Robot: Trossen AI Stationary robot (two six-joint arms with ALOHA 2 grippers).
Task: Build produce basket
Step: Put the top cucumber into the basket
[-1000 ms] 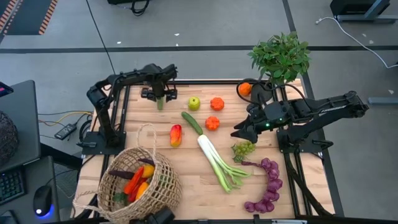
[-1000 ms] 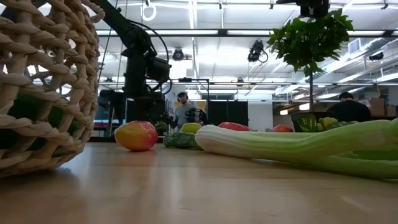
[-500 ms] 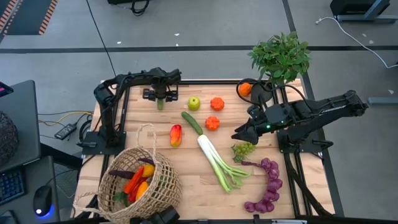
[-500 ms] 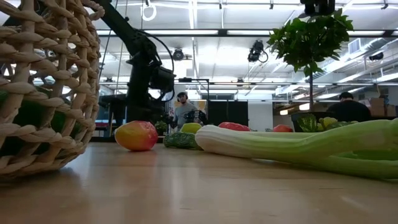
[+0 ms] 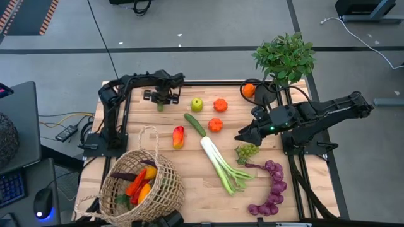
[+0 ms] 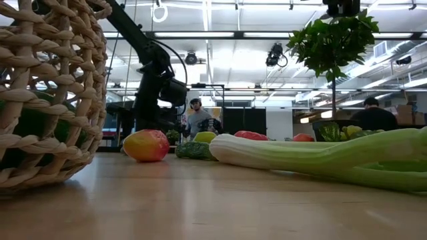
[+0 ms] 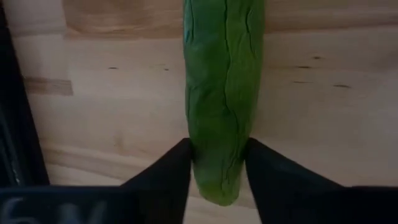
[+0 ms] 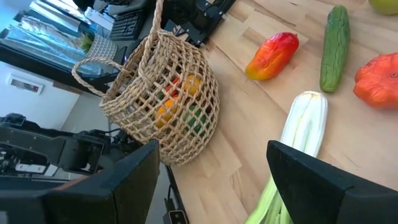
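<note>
My left gripper [image 5: 160, 98] stands at the table's far left, pointing steeply down, shut on a green cucumber [image 7: 221, 93] that lies on the wood. My right gripper [image 5: 242, 136] hangs open above the table's right half, beside the green grapes [image 5: 247, 151]. The wicker basket [image 5: 142, 184] stands upright at the near left with peppers inside. On the table lie a leek [image 5: 221, 162], a second cucumber [image 5: 196, 124], a red-yellow fruit [image 5: 178, 136], a green apple [image 5: 197, 104], two orange vegetables [image 5: 220, 104] and a string of purple onions [image 5: 271, 188]. My left gripper pinches the cucumber between its two fingers [image 7: 177, 165], close to one rounded end [image 7: 214, 186]. The fingers come from above, pointing steeply down, and lie across the cucumber. The cucumber lies flat on the table, stretching away from the fingers.
A leafy plant [image 5: 285, 57] in a pot and an orange [image 5: 249, 90] stand at the far right corner. Black arm frames run along both table sides. Bare wood lies between the basket and the leek. People sit in the room beyond the table.
My left gripper has sunk onto the cucumber at the far left and tipped more steeply down. The cucumber has stayed where it was.
</note>
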